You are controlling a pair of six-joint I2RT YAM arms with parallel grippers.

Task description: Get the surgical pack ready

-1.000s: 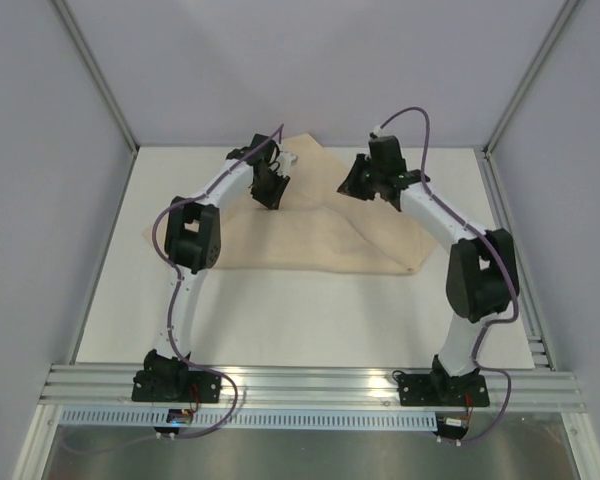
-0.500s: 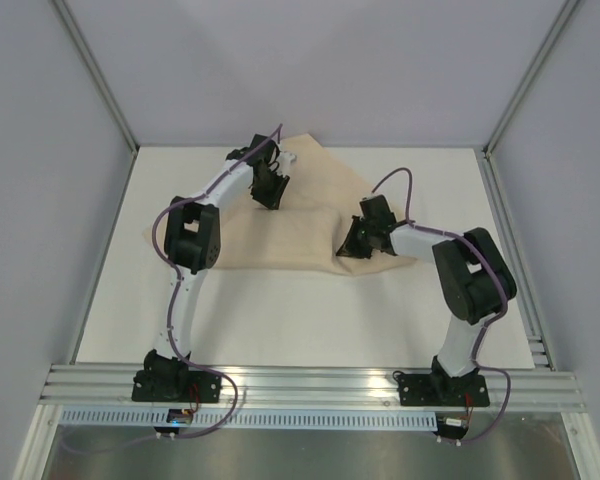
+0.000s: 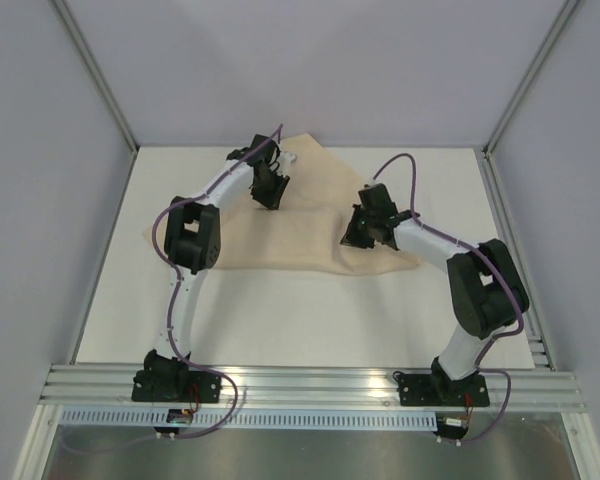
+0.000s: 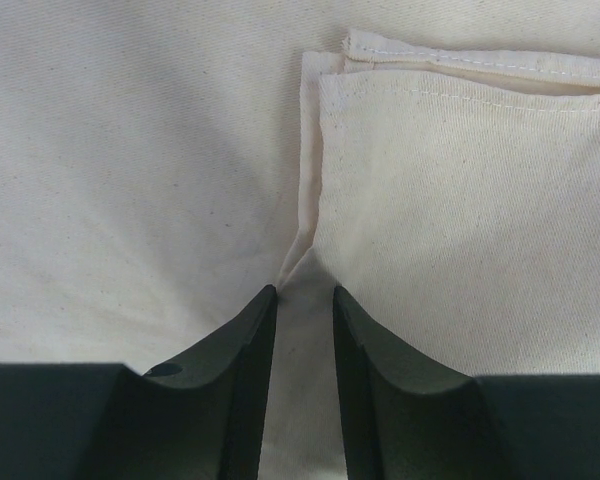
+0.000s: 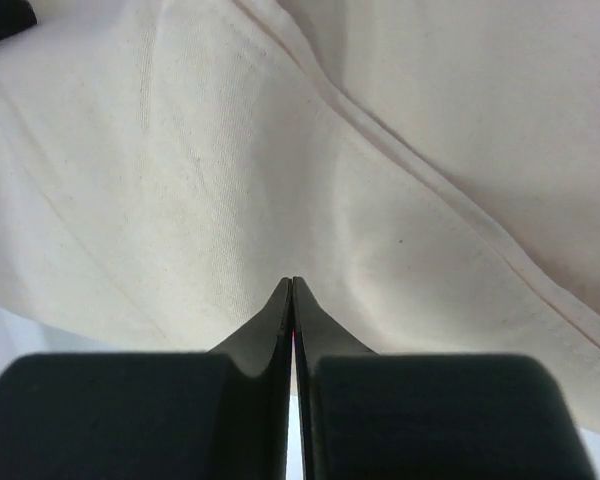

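Overhead, tan cloth lies folded on the table, left gripper down on its far part, right gripper near its right edge. Left wrist: jaws narrowly apart, resting on the cloth. Right wrist: jaws pressed fully together, over cloth.

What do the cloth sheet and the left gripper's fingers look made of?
Cloth sheet: woven fabric, probably cotton, matte tan; weave texture and a stitched hem show. Fingers of the left gripper: smooth black, faint sheen, likely moulded plastic, though rubber is possible.
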